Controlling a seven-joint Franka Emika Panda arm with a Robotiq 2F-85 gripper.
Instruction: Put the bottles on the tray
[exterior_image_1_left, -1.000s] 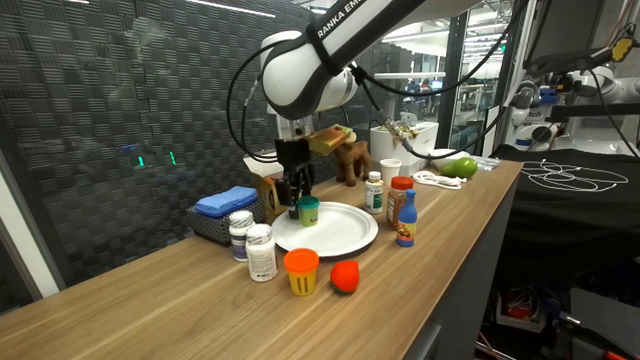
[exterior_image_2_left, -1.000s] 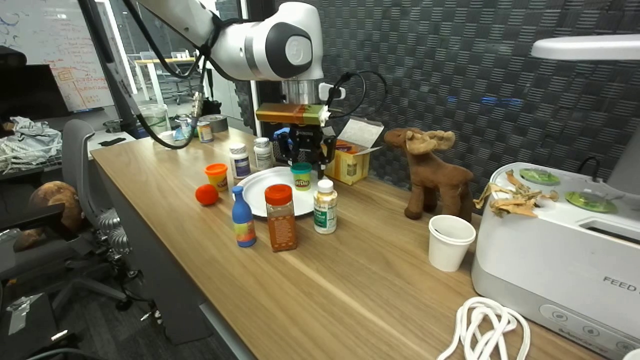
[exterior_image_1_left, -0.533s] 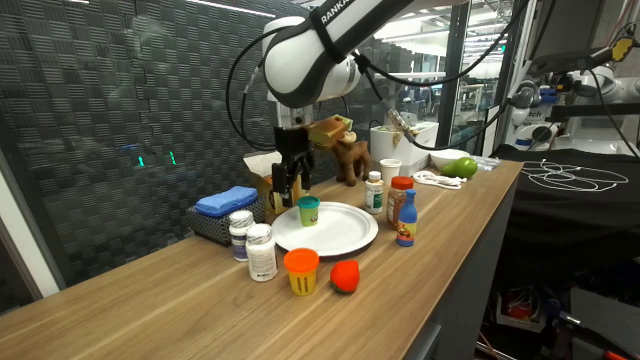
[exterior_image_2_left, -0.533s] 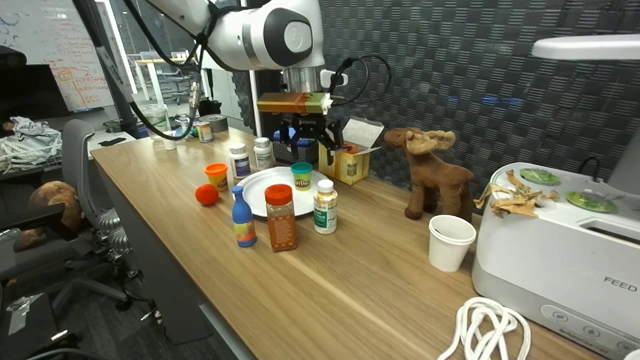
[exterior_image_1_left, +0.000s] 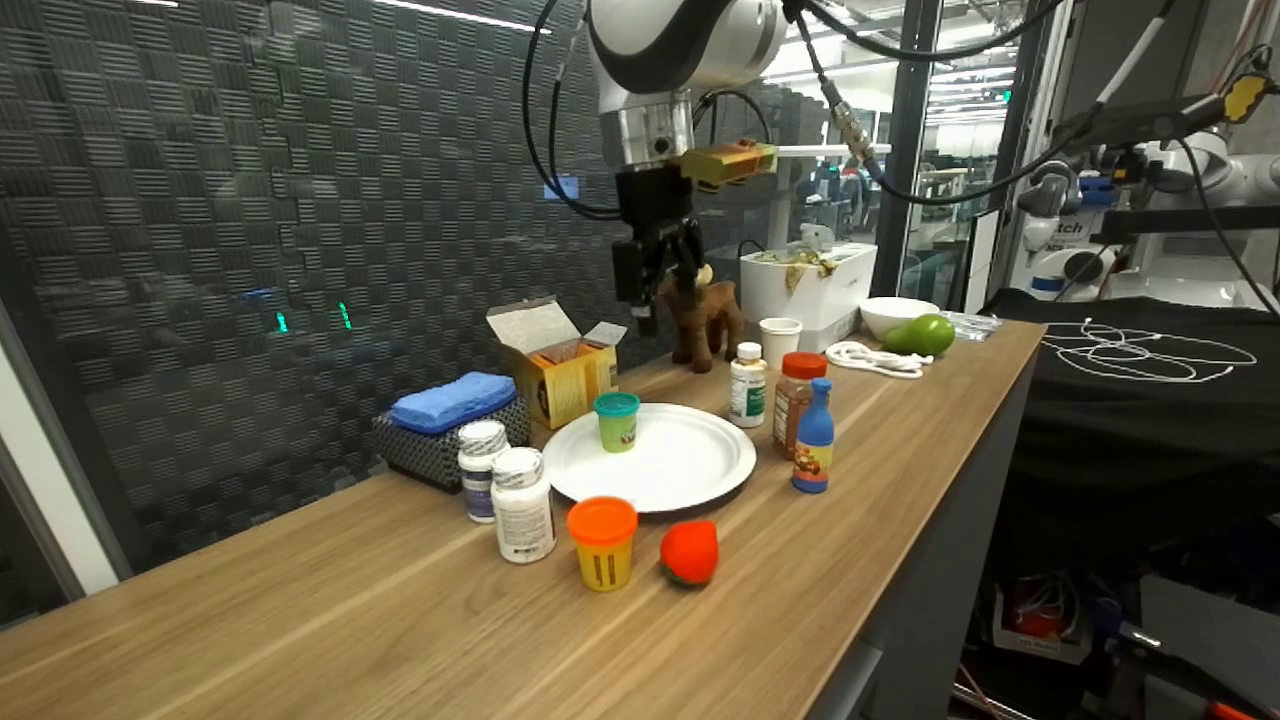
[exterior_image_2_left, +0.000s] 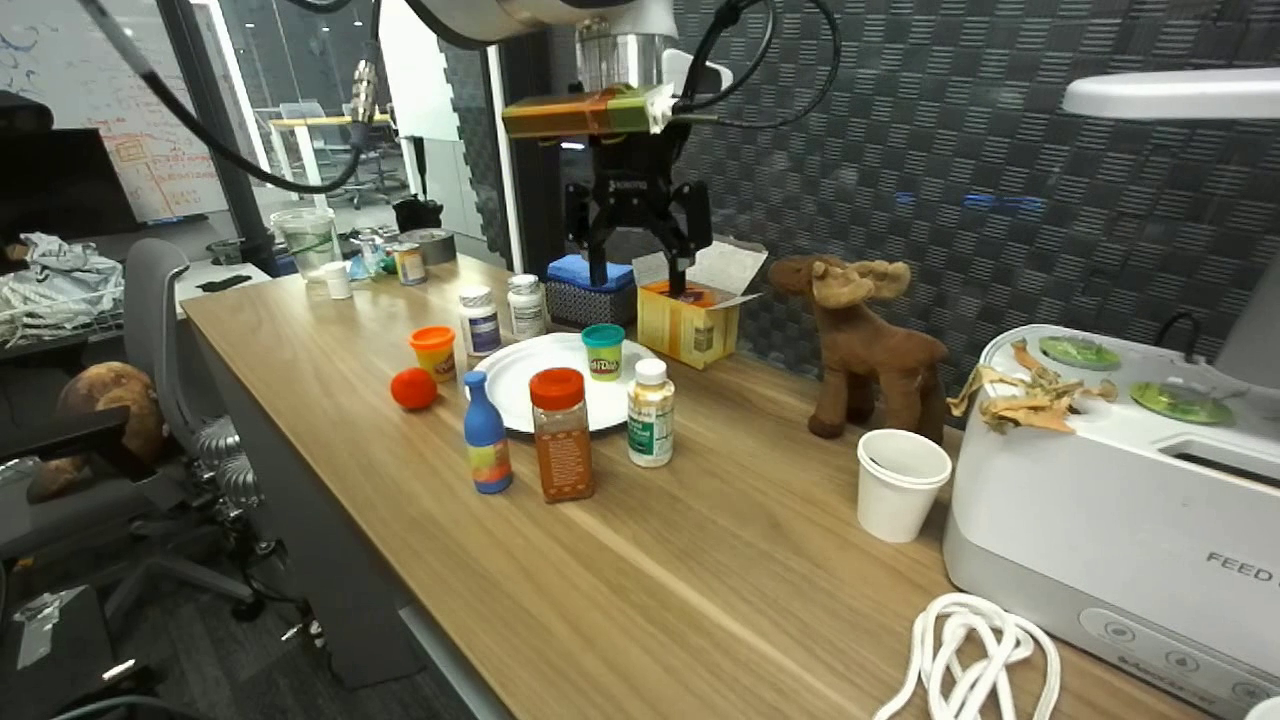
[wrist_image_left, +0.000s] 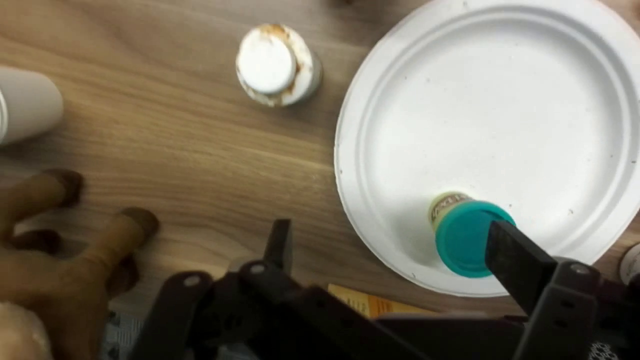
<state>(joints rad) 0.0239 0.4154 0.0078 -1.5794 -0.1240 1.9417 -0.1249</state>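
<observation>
My gripper (exterior_image_2_left: 640, 278) is open and empty, raised above the table near the yellow box; it also shows in the wrist view (wrist_image_left: 390, 235). The tray, a round white plate (exterior_image_1_left: 690, 460), lies flat on the table. A green jar with a teal lid (exterior_image_2_left: 603, 355) stands upright on it. A white bottle with a green label (exterior_image_2_left: 651, 418), a red-capped shaker (exterior_image_2_left: 563, 445) and a blue bottle (exterior_image_2_left: 487, 435) stand on the table beside the plate. Two white bottles (exterior_image_1_left: 481, 470) (exterior_image_1_left: 524, 512) and a yellow jar with an orange lid (exterior_image_1_left: 604, 548) stand at another side.
An open yellow box (exterior_image_1_left: 570, 385) and a dark box with a blue cloth (exterior_image_1_left: 452, 402) stand by the wall. A toy moose (exterior_image_2_left: 870, 350), white cups (exterior_image_2_left: 900, 490), a white appliance (exterior_image_2_left: 1110, 560) and white rope (exterior_image_2_left: 970, 650) are farther along. A red strawberry (exterior_image_1_left: 690, 552) lies near the plate.
My gripper has risen from beside the green jar and moved toward the toy moose, with its fingers apart. The green jar stays standing on the plate.
</observation>
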